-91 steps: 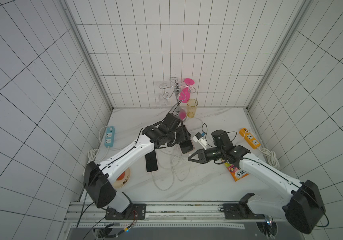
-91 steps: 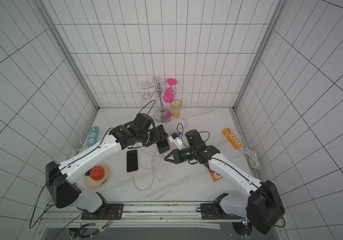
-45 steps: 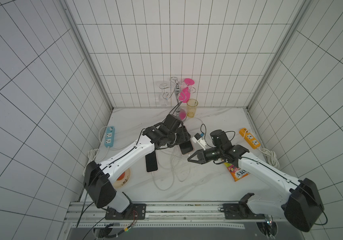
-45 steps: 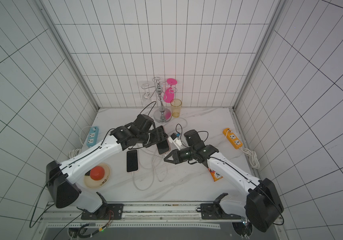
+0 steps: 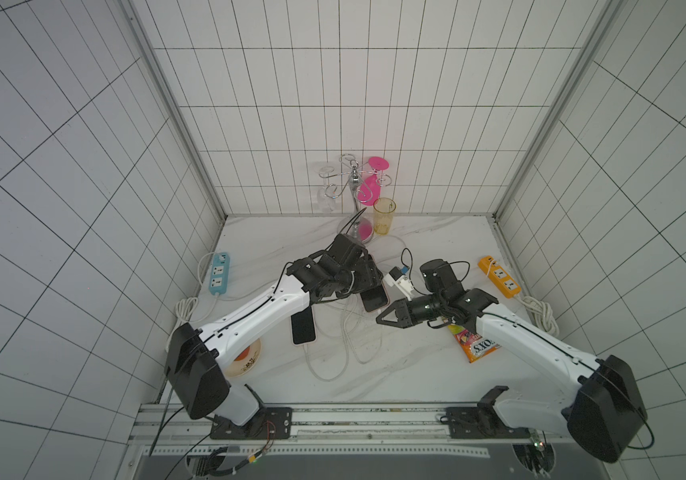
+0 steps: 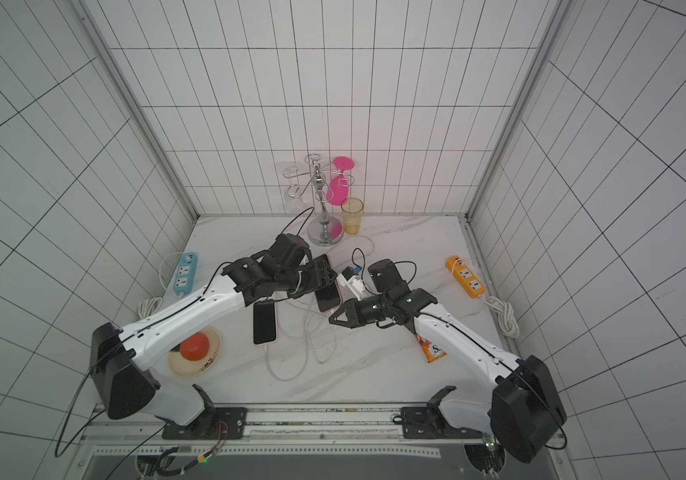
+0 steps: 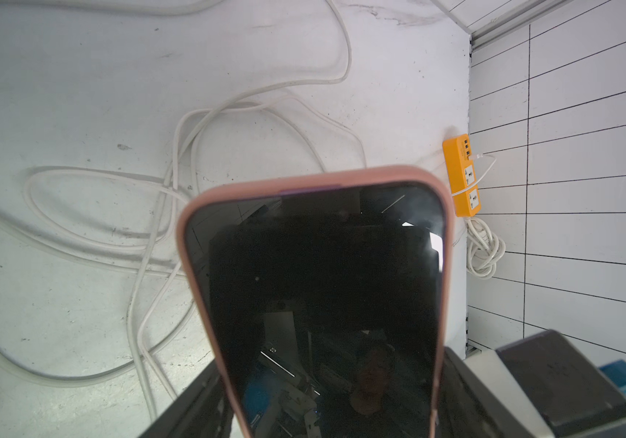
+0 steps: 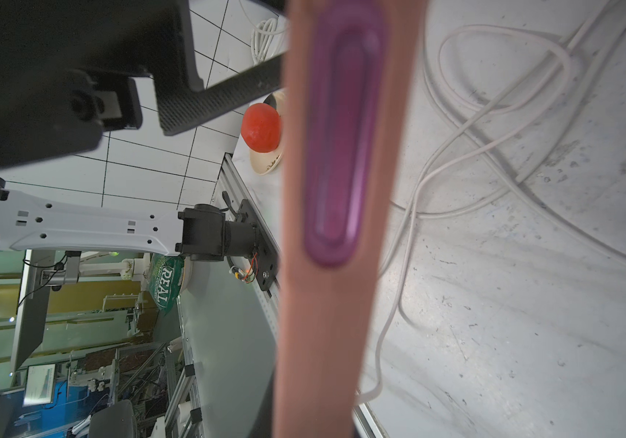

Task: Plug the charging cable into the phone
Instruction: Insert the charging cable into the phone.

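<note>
Left gripper (image 5: 368,282) is clamped across the sides of the phone (image 5: 376,297). It has a pink case and a dark screen, with no writing to read on it. The phone sits mid-table, off the surface, above the white cable (image 5: 349,332) tangle. The left wrist view shows a finger (image 7: 190,409) on each long edge.

Right gripper (image 5: 381,320) has its jaws fully closed, tips just beside the phone's near end. I can't tell whether the cable end is pinched between them. The right wrist view is filled by the case edge and a purple slot in it. A run of the cable passes behind the phone there, and its plug isn't visible.

A second phone (image 5: 303,328) lies flat on the table just beside the left arm, with a white lead at its near end.

Readable text:
- snack packet (image 5: 478,345) under the right forearm: "S.XO", rest cut off
- green bag (image 8: 163,288) outside the cell, in the right wrist view: "REAL"
- plate (image 6: 175,365) with a red ball (image 6: 194,347): dark lettering on the rim, too small to read

Other items:
- blue power strip (image 5: 219,274) on the left side
- orange power strip (image 5: 499,282) on the right side, white lead plugged into it
- glass rack (image 6: 318,199) with a pink glass (image 6: 339,189), at the back wall
- yellow cup (image 6: 351,216) just beside the rack
</note>
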### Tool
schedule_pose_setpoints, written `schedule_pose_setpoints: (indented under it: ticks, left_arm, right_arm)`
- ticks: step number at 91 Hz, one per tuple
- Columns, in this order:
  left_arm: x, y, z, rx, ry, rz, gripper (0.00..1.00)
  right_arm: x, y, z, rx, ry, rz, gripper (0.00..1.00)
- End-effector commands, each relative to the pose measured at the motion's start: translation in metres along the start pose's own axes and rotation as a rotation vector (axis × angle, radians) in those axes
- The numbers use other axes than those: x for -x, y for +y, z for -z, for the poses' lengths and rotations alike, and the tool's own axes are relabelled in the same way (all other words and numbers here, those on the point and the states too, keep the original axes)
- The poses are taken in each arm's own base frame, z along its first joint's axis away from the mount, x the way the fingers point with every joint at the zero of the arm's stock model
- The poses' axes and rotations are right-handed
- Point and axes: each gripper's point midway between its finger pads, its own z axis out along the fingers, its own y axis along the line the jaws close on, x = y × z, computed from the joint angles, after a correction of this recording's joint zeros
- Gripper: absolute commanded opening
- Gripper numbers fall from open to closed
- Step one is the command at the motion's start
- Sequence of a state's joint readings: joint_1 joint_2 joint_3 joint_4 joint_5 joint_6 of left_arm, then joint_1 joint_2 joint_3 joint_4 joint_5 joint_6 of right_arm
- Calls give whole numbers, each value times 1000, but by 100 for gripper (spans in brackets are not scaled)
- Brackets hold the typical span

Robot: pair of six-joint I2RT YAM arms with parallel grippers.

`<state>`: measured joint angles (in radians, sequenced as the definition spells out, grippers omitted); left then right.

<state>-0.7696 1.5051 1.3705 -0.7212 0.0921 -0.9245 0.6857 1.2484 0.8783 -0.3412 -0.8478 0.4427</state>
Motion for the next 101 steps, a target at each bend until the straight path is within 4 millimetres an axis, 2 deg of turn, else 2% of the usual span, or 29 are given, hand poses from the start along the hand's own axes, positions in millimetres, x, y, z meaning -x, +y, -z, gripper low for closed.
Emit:
schedule_pose_setpoints:
  ticks: [1, 25, 57, 71, 84, 95, 101]
  left_arm:
    - [-12, -8, 9, -32, 22, -24, 5]
    - [-30, -11, 10, -74, 91, -3, 5]
    - [-46, -17, 12, -113, 184, -29, 5]
    - [-45, -15, 11, -109, 179, -25, 5]
    - [-33, -7, 13, -79, 149, -16, 5]
    - [-17, 3, 16, -55, 111, 9, 5]
    - [-10, 6, 16, -54, 95, 22, 6]
  right_arm:
    - [31, 9, 11, -6, -100, 67, 0]
    - [46, 13, 17, -21, -133, 179, 0]
    - [64, 24, 21, -6, -154, 223, 0]
    - [65, 25, 21, -7, -159, 219, 0]
    - [62, 21, 24, -28, -161, 208, 0]
    - [57, 21, 26, -30, -151, 203, 15]
    - [53, 21, 26, -29, -148, 195, 29]
